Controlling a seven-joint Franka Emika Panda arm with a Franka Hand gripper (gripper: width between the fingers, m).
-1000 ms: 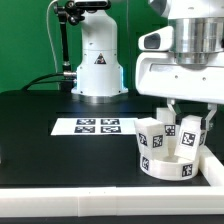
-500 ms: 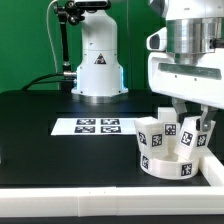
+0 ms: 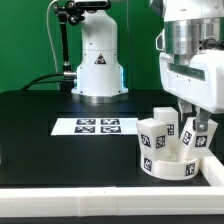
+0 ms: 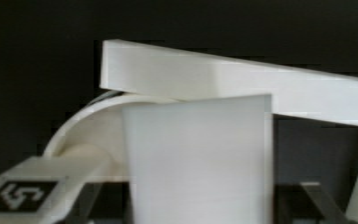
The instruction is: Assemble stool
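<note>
The stool's round white seat [image 3: 165,166] lies at the exterior view's right, and tagged legs [image 3: 153,133] [image 3: 166,116] stand up from it. My gripper [image 3: 195,122] comes down over the seat's right side and is shut on another white leg [image 3: 197,140], held at a tilt at the seat. In the wrist view this leg [image 4: 194,150] fills the middle between my dark fingers [image 4: 94,200]. The seat's curved rim [image 4: 83,130] shows beside it. A white bar [image 4: 247,75] crosses behind the leg.
The marker board [image 3: 92,126] lies flat on the black table, left of the seat. A white robot base [image 3: 97,60] stands at the back. A white raised ledge [image 3: 100,206] runs along the table's front edge and beside the seat [image 3: 213,168].
My gripper has turned in place, taking the held leg with it. The seat and the other legs have turned a little.
</note>
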